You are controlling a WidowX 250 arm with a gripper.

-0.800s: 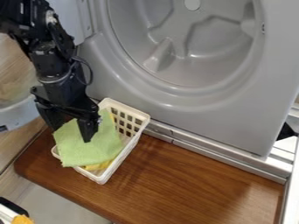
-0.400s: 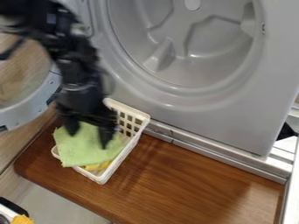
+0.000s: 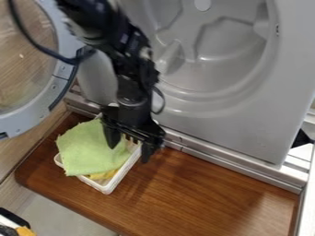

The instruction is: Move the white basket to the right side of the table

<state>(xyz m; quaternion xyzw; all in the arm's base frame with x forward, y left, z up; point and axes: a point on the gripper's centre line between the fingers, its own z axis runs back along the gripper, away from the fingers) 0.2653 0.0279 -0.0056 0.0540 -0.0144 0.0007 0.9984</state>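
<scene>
The white basket (image 3: 122, 173) sits at the left part of the wooden surface (image 3: 203, 196), near the grey machine front (image 3: 240, 124). Above its right long wall the gripper (image 3: 129, 154) is held wide apart, with nothing seen to be clasped — one finger over the basket's inside, the other past the rim. For a sound grip, the wall should be straddled squarely and the fingers lowered well below the rim before being closed; the green cloth (image 3: 88, 150) is best kept out of the pinch. The basket could then be drawn rightward, low and level, since tilting or twisting might be caused by a one-sided hold. The wall looks like thin, moulded plastic — likely to flex. The cloth is soft and nubbly, draped over something yellow (image 3: 103, 175); the wood is smooth, glossy and grained.
</scene>
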